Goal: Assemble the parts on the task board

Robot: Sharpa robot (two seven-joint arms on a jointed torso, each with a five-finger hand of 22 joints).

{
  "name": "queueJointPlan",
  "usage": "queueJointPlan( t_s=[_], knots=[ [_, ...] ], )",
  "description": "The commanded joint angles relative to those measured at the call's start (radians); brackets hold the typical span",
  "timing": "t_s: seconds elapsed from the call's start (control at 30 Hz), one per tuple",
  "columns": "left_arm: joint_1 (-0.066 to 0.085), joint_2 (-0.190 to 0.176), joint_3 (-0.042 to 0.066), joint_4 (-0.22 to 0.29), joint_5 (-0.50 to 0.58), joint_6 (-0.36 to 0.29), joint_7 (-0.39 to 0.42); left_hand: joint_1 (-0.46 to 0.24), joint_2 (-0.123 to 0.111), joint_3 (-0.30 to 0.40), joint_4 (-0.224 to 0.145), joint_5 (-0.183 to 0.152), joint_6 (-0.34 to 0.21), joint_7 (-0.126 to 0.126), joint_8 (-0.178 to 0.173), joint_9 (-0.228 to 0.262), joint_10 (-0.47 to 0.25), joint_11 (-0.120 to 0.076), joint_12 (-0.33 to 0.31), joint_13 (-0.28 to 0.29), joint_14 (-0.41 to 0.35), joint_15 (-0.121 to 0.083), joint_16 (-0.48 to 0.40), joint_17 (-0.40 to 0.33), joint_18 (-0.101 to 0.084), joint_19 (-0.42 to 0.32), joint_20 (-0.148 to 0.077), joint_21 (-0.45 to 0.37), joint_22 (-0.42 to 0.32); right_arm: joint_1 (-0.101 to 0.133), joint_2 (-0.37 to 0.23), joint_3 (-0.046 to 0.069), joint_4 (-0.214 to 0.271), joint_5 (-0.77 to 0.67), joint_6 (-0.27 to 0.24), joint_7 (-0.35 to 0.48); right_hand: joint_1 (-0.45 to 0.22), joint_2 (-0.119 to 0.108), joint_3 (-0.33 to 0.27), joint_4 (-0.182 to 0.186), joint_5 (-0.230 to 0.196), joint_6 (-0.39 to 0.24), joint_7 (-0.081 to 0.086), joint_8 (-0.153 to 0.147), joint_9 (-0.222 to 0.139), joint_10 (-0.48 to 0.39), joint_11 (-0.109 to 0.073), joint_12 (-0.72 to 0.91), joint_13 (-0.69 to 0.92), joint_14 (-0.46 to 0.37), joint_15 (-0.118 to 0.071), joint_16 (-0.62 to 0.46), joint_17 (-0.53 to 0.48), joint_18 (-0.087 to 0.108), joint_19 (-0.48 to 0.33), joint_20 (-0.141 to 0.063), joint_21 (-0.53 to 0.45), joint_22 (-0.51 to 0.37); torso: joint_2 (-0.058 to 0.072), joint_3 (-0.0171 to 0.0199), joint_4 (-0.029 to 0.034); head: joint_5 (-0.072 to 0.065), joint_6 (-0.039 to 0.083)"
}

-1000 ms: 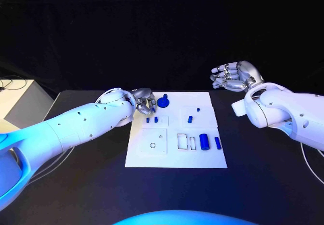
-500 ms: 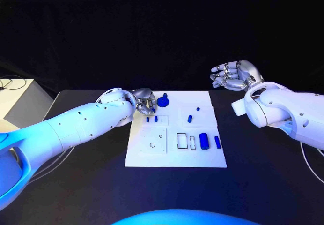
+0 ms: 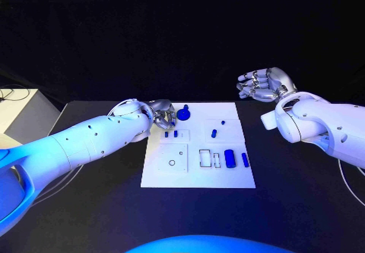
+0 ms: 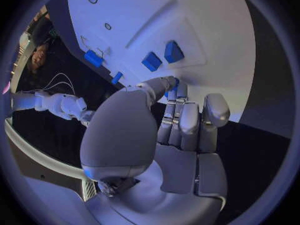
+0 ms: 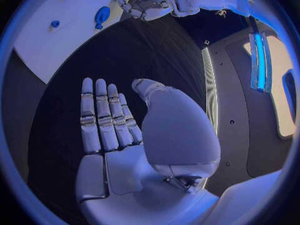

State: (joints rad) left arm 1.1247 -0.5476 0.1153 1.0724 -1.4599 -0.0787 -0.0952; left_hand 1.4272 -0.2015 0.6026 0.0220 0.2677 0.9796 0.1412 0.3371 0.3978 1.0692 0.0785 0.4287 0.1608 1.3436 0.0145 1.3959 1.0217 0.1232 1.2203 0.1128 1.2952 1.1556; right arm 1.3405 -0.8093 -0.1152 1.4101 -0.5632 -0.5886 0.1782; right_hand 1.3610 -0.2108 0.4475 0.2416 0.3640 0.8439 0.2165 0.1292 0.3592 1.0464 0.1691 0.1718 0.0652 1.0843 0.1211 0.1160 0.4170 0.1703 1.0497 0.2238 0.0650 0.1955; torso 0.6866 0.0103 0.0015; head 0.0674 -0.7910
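The white task board (image 3: 198, 171) lies in the middle of the table. My left hand (image 3: 162, 117) hovers at its far left corner, fingers curled in, and pinches a small blue part (image 4: 172, 91) between thumb and finger. Just beyond its fingertips two blue pegs (image 4: 152, 61) stand in the board (image 4: 200, 20). A round blue knob part (image 3: 185, 112) sits close to the hand. More blue parts lie further right: a small pair (image 3: 214, 133) and a thick cylinder (image 3: 229, 158) beside a thin bar (image 3: 245, 159). My right hand (image 3: 262, 84) is raised off the board's far right corner, fingers apart and holding nothing.
A white box (image 3: 22, 113) stands at the table's left edge. Black table surface (image 3: 304, 179) spreads to the right of the board and in front of it. In the right wrist view my right hand (image 5: 109, 125) is against the black backdrop, away from the board (image 5: 50, 40).
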Motion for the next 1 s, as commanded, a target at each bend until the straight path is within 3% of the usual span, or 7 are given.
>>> queueJointPlan(
  t_s=[0.03, 0.27, 0.6, 0.83, 1.0],
  knots=[
    [-0.005, 0.001, -0.006, 0.0, -0.012, 0.013, 0.003, -0.005, -0.001, -0.008, -0.001, -0.003, 0.006, -0.002, 0.003, 0.002, 0.007, -0.003, 0.002, 0.002, 0.003, -0.005, 0.004, 0.002, -0.012, -0.004, 0.0, -0.004, -0.002, 0.0, 0.001, 0.001, 0.0, -0.003, 0.014, 0.008, -0.004, -0.004, 0.006, -0.002, 0.004, 0.002, 0.027, -0.006, -0.001, 0.0, 0.006, -0.006, -0.001, 0.005, 0.001, -0.002, -0.001, 0.013, 0.003, 0.004, 0.002, -0.001, 0.001, -0.0004, -0.0003, 0.0, 0.0],
    [-0.005, 0.0, -0.008, 0.0, -0.016, 0.003, 0.003, -0.006, 0.0, -0.012, -0.003, -0.003, -0.001, -0.001, 0.0, 0.003, -0.002, -0.003, 0.003, 0.006, -0.003, -0.005, 0.001, -0.008, -0.01, -0.014, -0.001, -0.012, -0.012, 0.0, 0.001, 0.001, -0.001, -0.003, 0.016, 0.008, -0.004, -0.004, 0.006, -0.002, 0.004, 0.002, 0.027, -0.006, -0.001, 0.0, 0.006, -0.006, -0.001, 0.005, 0.001, -0.002, -0.001, 0.013, 0.003, 0.004, 0.002, -0.001, 0.0, -0.0009, -0.0001, 0.0, -0.002],
    [-0.005, -0.001, -0.008, 0.0, -0.017, -0.008, 0.004, -0.008, 0.002, -0.018, -0.008, -0.001, -0.042, 0.008, -0.027, -0.004, -0.034, 0.006, 0.014, 0.021, -0.015, 0.002, 0.001, -0.021, -0.008, -0.026, 0.003, -0.022, -0.023, -0.001, 0.002, 0.001, -0.004, -0.003, 0.016, 0.008, -0.004, -0.004, 0.006, -0.002, 0.004, 0.002, 0.027, -0.006, -0.001, 0.0, 0.006, -0.006, -0.001, 0.005, 0.001, -0.002, -0.001, 0.013, 0.003, 0.004, 0.002, -0.001, 0.0, -0.0006, -0.0006, 0.0, -0.001],
    [-0.005, -0.003, -0.008, 0.0, -0.016, -0.017, 0.002, -0.013, -0.005, -0.014, -0.011, 0.001, -0.094, 0.013, -0.067, -0.018, -0.052, 0.008, 0.024, 0.034, -0.02, 0.005, 0.003, -0.026, -0.006, -0.03, 0.007, -0.026, -0.026, -0.001, 0.002, 0.0, -0.005, -0.003, 0.014, 0.008, -0.005, -0.004, 0.007, -0.002, 0.004, 0.003, 0.028, -0.007, -0.002, 0.0, 0.007, -0.007, -0.001, 0.005, 0.001, -0.004, -0.003, 0.013, 0.003, 0.004, 0.003, -0.004, 0.0, -0.0006, -0.0004, 0.0, 0.0],
    [-0.006, -0.003, -0.008, -0.001, -0.015, -0.014, 0.0, -0.014, -0.006, -0.013, -0.011, 0.001, -0.097, 0.013, -0.069, -0.019, -0.053, 0.008, 0.025, 0.035, -0.021, 0.004, 0.003, -0.029, -0.006, -0.03, 0.007, -0.027, -0.027, -0.001, 0.002, 0.0, -0.005, -0.003, 0.014, 0.008, -0.005, -0.004, 0.007, -0.002, 0.004, 0.003, 0.028, -0.007, -0.002, 0.0, 0.007, -0.007, -0.001, 0.005, 0.001, -0.004, -0.003, 0.013, 0.003, 0.004, 0.003, -0.004, 0.0, 0.0001, -0.0006, 0.0, -0.001]
  ],
)
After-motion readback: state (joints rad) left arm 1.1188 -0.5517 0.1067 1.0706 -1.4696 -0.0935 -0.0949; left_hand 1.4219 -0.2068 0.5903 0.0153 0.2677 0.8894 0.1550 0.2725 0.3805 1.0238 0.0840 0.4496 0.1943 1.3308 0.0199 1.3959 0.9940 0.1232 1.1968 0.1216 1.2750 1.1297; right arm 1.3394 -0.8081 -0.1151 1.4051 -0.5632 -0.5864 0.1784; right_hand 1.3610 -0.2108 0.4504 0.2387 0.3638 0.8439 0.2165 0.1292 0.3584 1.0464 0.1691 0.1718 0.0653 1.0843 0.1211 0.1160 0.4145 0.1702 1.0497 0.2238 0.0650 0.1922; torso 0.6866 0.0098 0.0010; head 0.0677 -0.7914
